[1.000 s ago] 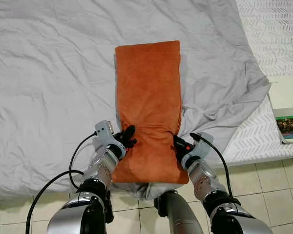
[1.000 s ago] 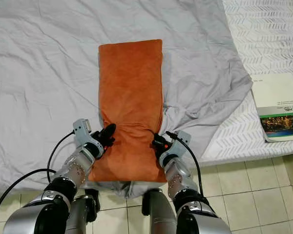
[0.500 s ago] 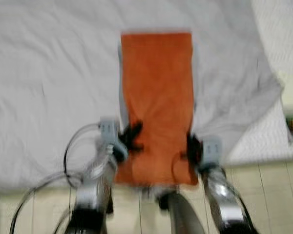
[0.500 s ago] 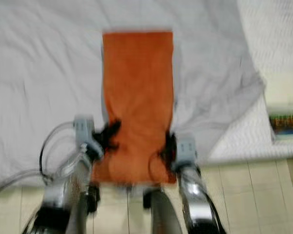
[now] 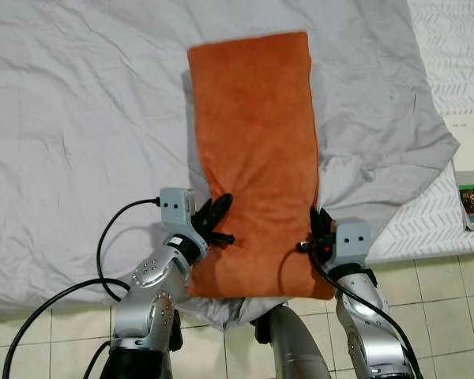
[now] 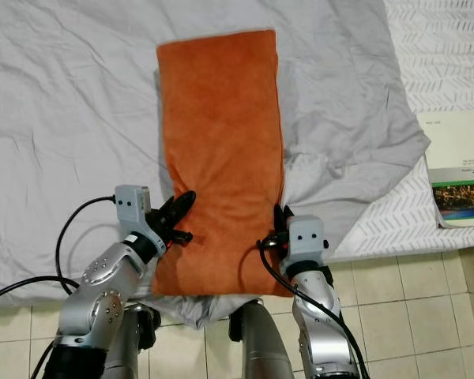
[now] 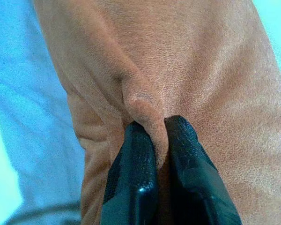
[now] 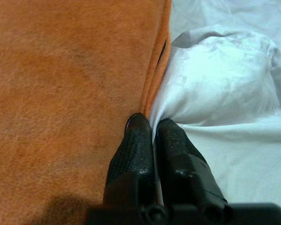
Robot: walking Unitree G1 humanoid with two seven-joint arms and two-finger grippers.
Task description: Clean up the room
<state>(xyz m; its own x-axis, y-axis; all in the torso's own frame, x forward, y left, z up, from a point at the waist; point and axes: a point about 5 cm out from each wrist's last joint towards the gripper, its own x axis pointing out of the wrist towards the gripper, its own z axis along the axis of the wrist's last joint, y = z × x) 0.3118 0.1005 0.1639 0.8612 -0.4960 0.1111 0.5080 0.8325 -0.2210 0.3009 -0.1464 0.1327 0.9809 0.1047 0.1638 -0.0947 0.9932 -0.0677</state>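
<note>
A long orange pillow (image 5: 257, 142) lies lengthwise on the grey bed sheet (image 5: 79, 118), its near end hanging over the bed's front edge. My left gripper (image 5: 220, 223) is at the pillow's left side, shut on a pinched fold of the orange fabric (image 7: 145, 101). My right gripper (image 5: 316, 233) is at the pillow's right side. Its fingers (image 8: 136, 140) are closed together on the bunched sheet, right where it meets the pillow's seam.
A book (image 6: 458, 170) lies on the white patterned mattress (image 5: 450, 47) at the right. The grey sheet bunches up beside the pillow's right edge. Beige floor tiles (image 5: 450, 308) run along the bed's front. A black cable (image 5: 63, 300) loops by my left arm.
The pillow's far end now reaches farther up the bed, and the pillow looks larger and slightly tilted. My left gripper keeps its hold on the pillow; the right one holds the sheet beside it. The half-second-old frames are blurred.
</note>
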